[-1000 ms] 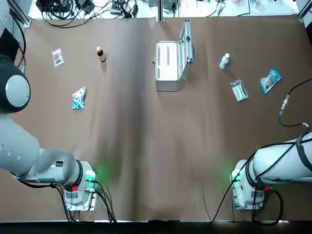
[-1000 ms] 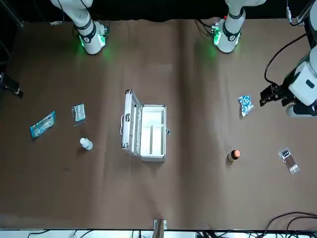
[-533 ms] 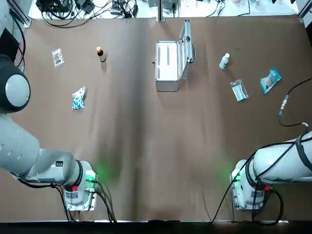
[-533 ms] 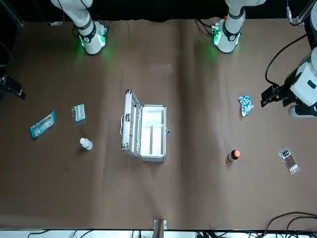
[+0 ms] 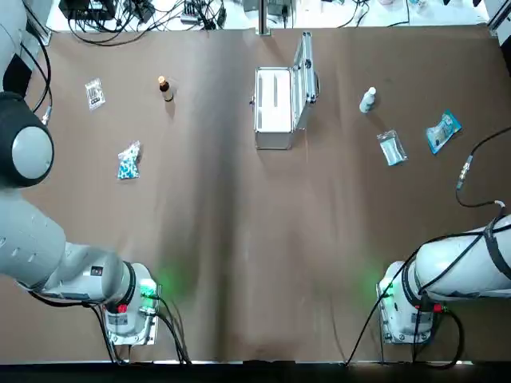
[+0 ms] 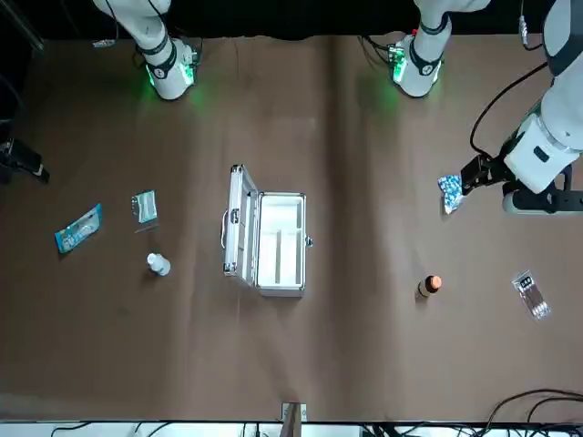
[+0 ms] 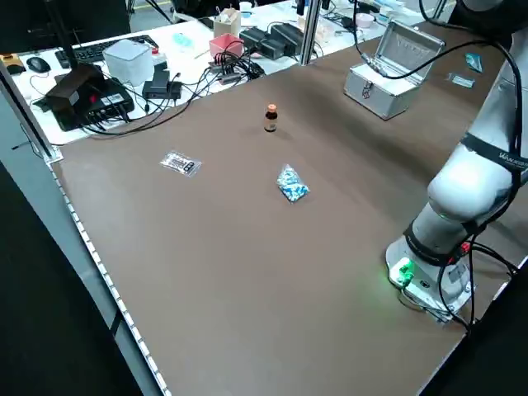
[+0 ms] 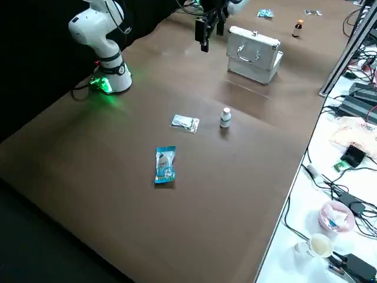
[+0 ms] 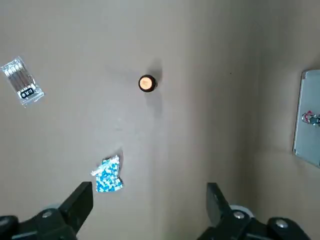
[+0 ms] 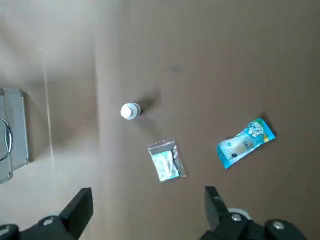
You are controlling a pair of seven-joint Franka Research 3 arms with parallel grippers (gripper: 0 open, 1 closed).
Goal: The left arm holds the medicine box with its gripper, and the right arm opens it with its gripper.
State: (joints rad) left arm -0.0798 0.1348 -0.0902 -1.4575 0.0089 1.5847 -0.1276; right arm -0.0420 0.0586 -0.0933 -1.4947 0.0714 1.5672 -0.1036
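1. Top view shows the medicine box (image 5: 274, 112) at the far middle of the brown table (image 5: 239, 239), resting on the surface with no gripper touching it.
2. Its lid (image 5: 303, 64) stands upright along the box's right side, so the white, divided interior is exposed.
3. Left gripper (image 9: 149, 192) hangs high over the table's left part, well apart from the box; its fingers (image 9: 80, 204) are spread wide with nothing between them.
4. Right gripper (image 10: 147, 192) hangs high over the table's right part, also well apart from the box, fingers (image 10: 79, 205) parted and empty.
5. To the box's left lie a small brown bottle (image 5: 164, 88) standing upright, a blue-and-white pill sachet (image 5: 128, 161) and a clear packet (image 5: 95, 93) nearer the left edge.
6. To the box's right are a white bottle (image 5: 367, 100), a clear sachet (image 5: 391, 148) and a blue pouch (image 5: 443, 132), each apart from the others.
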